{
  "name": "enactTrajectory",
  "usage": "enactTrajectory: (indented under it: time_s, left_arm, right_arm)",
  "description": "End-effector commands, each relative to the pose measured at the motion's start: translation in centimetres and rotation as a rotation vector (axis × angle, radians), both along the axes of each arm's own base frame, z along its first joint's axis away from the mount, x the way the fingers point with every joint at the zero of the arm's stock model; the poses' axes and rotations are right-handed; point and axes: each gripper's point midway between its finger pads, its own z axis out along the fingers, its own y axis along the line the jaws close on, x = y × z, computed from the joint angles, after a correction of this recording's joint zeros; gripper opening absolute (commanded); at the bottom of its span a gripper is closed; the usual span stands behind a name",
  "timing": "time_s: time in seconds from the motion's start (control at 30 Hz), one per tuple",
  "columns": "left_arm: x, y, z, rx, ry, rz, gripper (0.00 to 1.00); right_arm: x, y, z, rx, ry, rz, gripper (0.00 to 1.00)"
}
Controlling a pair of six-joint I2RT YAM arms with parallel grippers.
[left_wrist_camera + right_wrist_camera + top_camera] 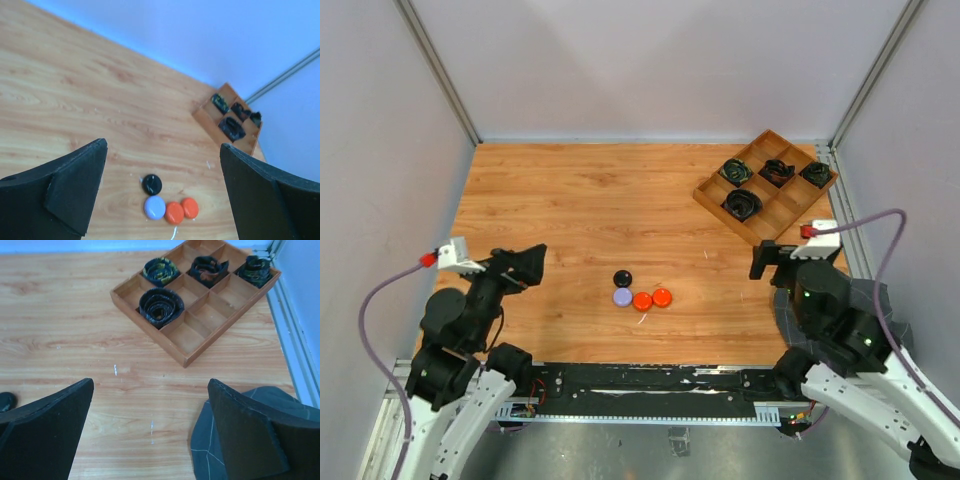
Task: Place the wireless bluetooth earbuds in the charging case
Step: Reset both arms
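Four round coin-like discs lie close together at the table's front middle: a black one point(623, 278), a lilac one point(622, 296) and two orange ones point(642, 300) point(662, 296). The left wrist view shows them too: black point(152, 184), lilac point(154, 207), orange point(174, 212) point(189, 207). No tiny comma-shaped earbuds show in any view. My left gripper point(530, 262) point(163, 146) is open and empty, left of the discs and above the table. My right gripper point(775, 255) point(151, 385) is open and empty, to their right. The black disc's edge shows in the right wrist view point(5, 401).
A wooden compartment tray point(790, 205) point(215, 315) point(210, 120) stands at the back right, with rolled-up dark cloth strips in several compartments. A dark grey cover point(220, 445) lies under my right gripper. Walls close in the table on three sides.
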Motion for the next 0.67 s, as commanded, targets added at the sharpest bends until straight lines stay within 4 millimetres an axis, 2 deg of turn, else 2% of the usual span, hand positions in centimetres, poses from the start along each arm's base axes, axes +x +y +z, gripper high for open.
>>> enactTrajectory:
  time_s: [0.0, 0.17, 0.37, 0.63]
  left_arm:
    - [-1.9, 2.4, 1.7, 0.059, -0.116, 0.064, 0.99]
    - [-2.7, 3.3, 2.3, 0.066, -0.224, 0.094, 0.99]
    - [-2.0, 2.7, 0.3, 0.073, -0.19, 0.077, 0.99]
    - [-1.8, 2.5, -0.1, 0.099, -0.19, 0.064, 0.99]
  right_arm:
    - [-2.3, -3.8, 1.6, 0.008, -0.012, -0.08, 0.99]
    - [-3.4, -4.9, 2.0, 0.028, -0.067, -0.064, 0.99]
    - [-3.4, -4.4, 1.9, 0.048, -0.102, -0.032, 0.98]
    - [-3.1, -4.1, 1.8, 0.044, -0.103, -0.024, 0.99]
